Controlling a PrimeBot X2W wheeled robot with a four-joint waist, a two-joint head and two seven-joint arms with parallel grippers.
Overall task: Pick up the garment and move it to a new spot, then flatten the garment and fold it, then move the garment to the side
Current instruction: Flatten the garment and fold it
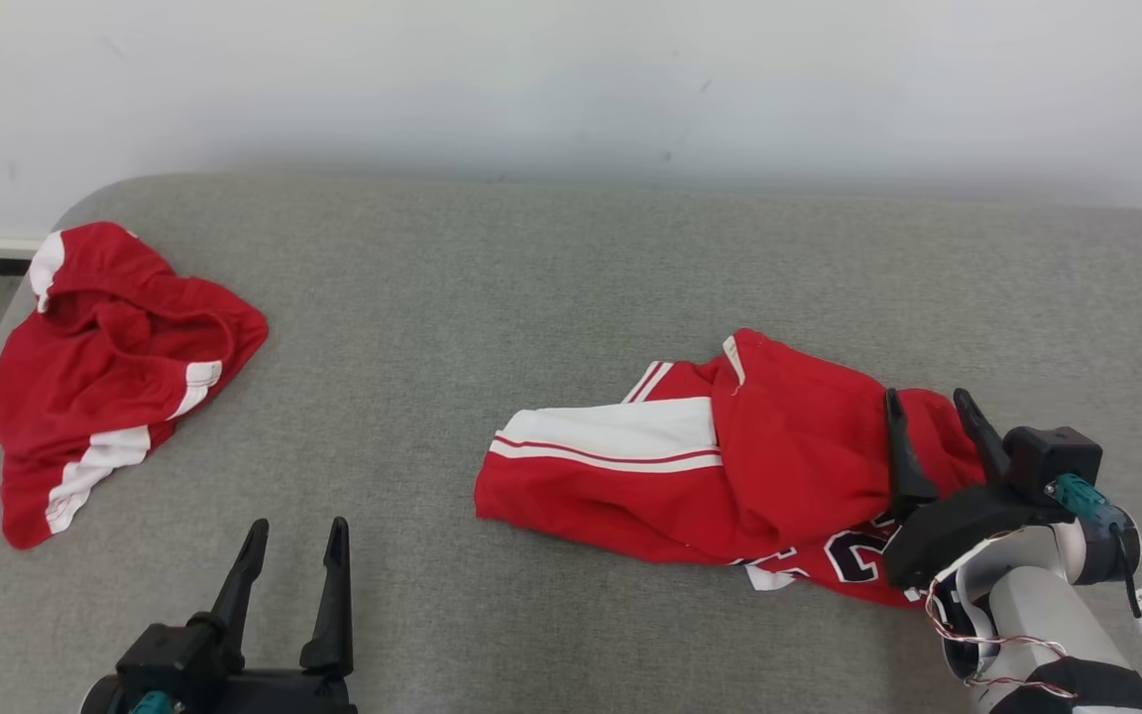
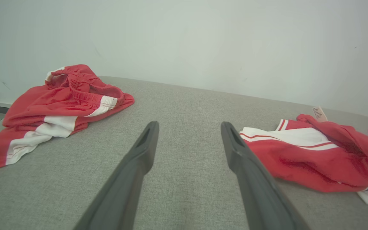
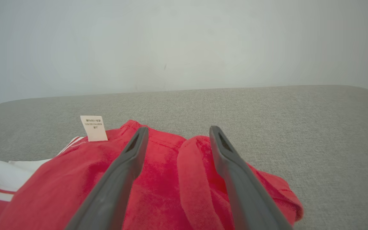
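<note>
1. Red-and-white crumpled jersey garment [image 1: 730, 466] lies at four o'clock on the grey fabric surface [image 1: 492, 297].
2. Right gripper [image 1: 926, 394], jaws spread, hangs over its three o'clock end.
3. Left gripper [image 1: 298, 523], spread and empty, at seven o'clock.

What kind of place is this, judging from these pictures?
Probably an indoor test room for folding clothes: a grey cloth-covered table stands against a bare white wall, with red shorts and a red jersey on it.

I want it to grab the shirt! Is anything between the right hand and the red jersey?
Nothing visible is. The right hand hangs open right over the red jersey. The red shorts lie apart, off to the left.
</note>
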